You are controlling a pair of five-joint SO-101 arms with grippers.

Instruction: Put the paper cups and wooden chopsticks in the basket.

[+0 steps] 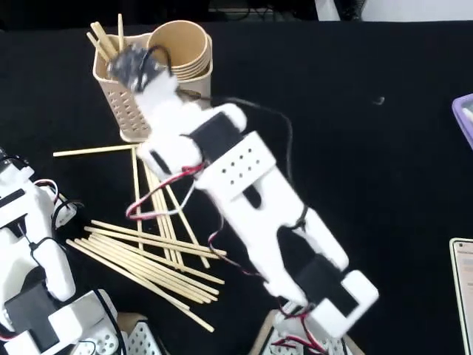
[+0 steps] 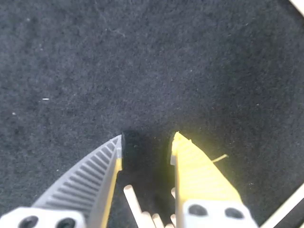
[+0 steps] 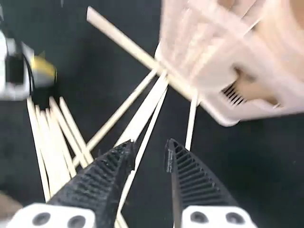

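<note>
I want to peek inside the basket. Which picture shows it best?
The high view: the basket stands there, with paper cups and chopsticks inside. The right wrist view catches one side of it, close up.

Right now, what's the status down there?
Left end effector open, right end effector open. Cups in basket. Many chopsticks loose on table. Right arm overhangs some.

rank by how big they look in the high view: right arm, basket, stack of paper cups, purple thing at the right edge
1. right arm
2. basket
3. stack of paper cups, standing inside the basket
4. purple thing, but the picture's edge cuts it off, so its full size is unsure
</note>
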